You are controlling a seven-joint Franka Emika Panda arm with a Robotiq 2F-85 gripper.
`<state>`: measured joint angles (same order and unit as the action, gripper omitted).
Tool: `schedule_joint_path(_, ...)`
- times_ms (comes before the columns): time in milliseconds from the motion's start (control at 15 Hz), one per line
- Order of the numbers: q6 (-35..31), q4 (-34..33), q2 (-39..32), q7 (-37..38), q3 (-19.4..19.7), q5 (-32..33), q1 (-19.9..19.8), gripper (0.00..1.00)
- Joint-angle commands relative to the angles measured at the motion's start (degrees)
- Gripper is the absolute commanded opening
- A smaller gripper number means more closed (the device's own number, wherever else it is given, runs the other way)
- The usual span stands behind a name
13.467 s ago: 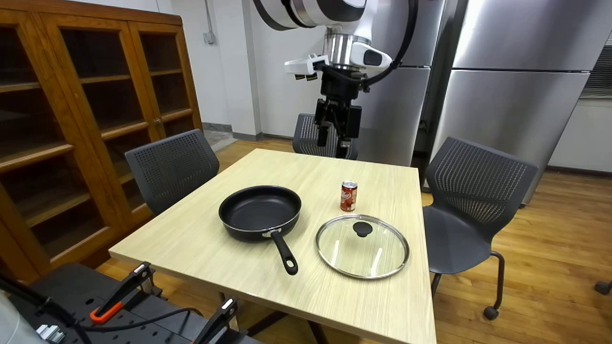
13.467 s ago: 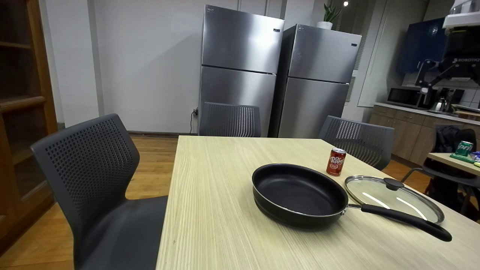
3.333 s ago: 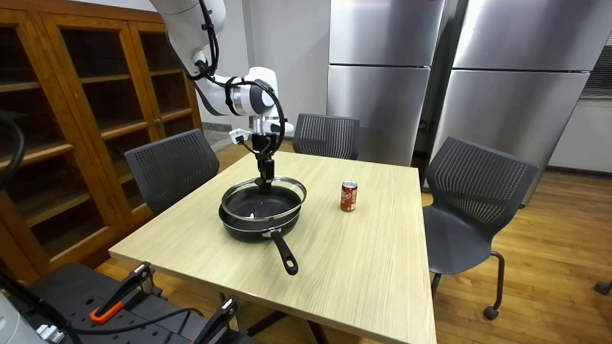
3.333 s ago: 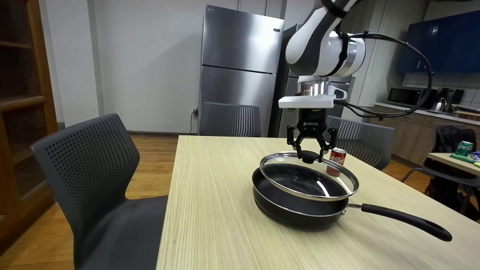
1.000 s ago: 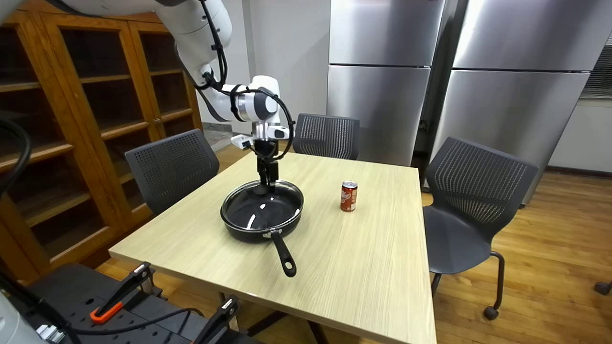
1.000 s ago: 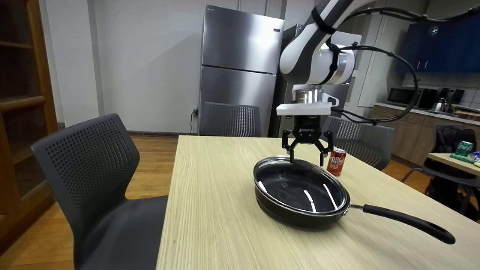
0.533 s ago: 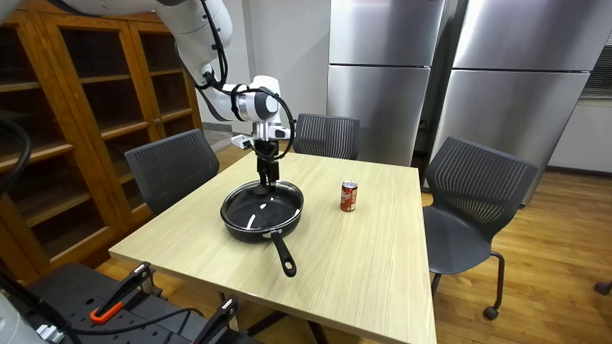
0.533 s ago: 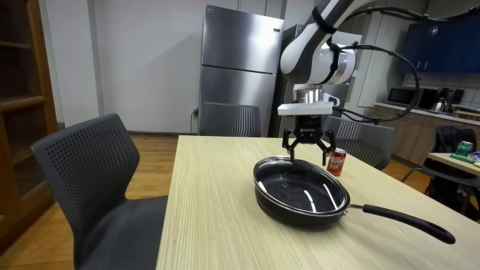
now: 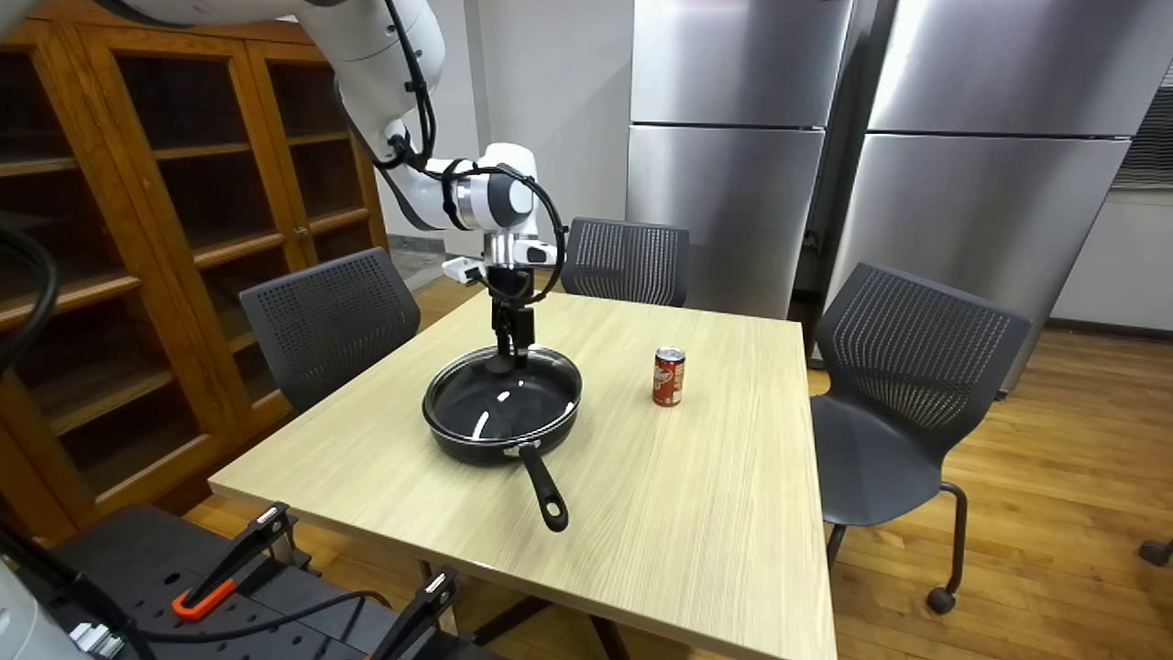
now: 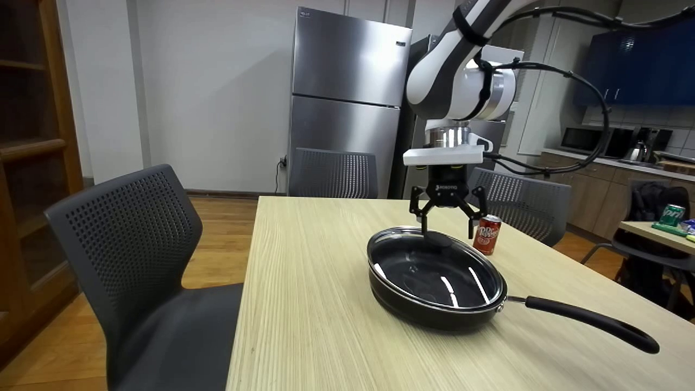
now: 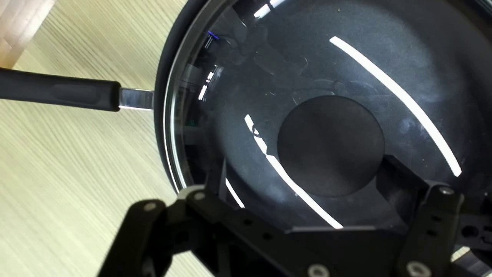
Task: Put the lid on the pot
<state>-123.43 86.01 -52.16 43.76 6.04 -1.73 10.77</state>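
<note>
Step in hand, by my read: the let-go that closes out the placing. The black two-finger pincer (image 10: 448, 232) is spread wide & grips nothing; its fingers (image 11: 401, 184) hang either side of the dark round knob (image 11: 331, 146), one right by it, the other well apart. Touching or a slim gap at the near one? Can't tell, even in the wrist vw. Under the pincer lies the round clear glass lid (image 10: 429, 271) w/ its silvery metal rim, resting on the shallow round black frying pan (image 10: 434, 321). Looks level & about centred in both ext. vws, tho the pincer hides a bit of the edge, so full seating all rnd is a judgement. The long straight black handle (image 10: 592, 319) runs out from the pan, away from the pincer. All of it stands on the pale wood-grain table (image 10: 309, 271); a small red metal drinks can (image 10: 488, 236) is off to one side of the pincer, apart from it. Task = prob. done bar the retreat: lid's on, nothing held. Next move calls for a slow, straight lift w/ jaws wide, maybe a slight sideways shift 1st to even the gaps, so the near finger doesn't snag the knob. If it does snag, the lid cd tilt or slip off its seat.
</note>
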Motion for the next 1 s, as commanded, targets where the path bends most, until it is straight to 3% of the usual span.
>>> schedule_joint_path(0,-0.88,4.89,4.84,-1.54,-0.42,0.25,-0.46,1.0)
schedule_joint_path(933,-6.06,18.0,15.32,-0.52,1.97,1.61,-0.58,1.0)
